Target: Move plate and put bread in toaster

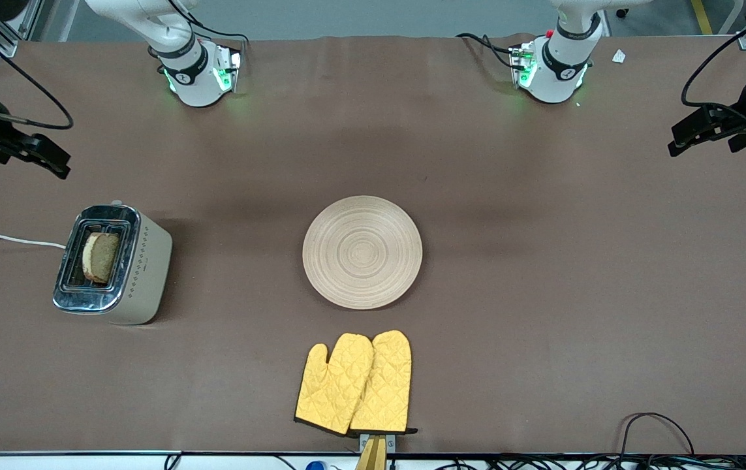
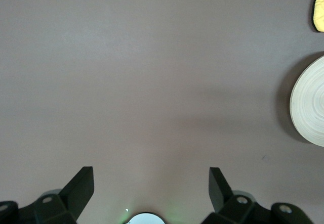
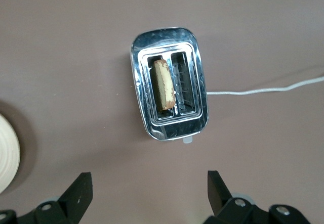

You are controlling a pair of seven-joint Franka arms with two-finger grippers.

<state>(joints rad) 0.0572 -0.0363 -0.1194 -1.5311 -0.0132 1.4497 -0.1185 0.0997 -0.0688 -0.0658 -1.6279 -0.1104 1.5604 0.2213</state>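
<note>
The round beige wooden plate (image 1: 362,252) lies empty at the table's middle; its edge shows in the left wrist view (image 2: 310,102) and the right wrist view (image 3: 7,153). The cream toaster (image 1: 113,264) stands toward the right arm's end of the table, and the bread slice (image 1: 100,256) stands upright in one of its slots, also seen from above in the right wrist view (image 3: 164,84). My right gripper (image 1: 43,155) is open and empty, raised above the table near the toaster (image 3: 168,96). My left gripper (image 1: 696,134) is open and empty, raised over the left arm's end of the table.
A pair of yellow oven mitts (image 1: 354,384) lies nearer the front camera than the plate; one mitt's tip shows in the left wrist view (image 2: 318,6). The toaster's white cord (image 1: 7,239) runs off the table's end. Cables lie along the front edge (image 1: 653,431).
</note>
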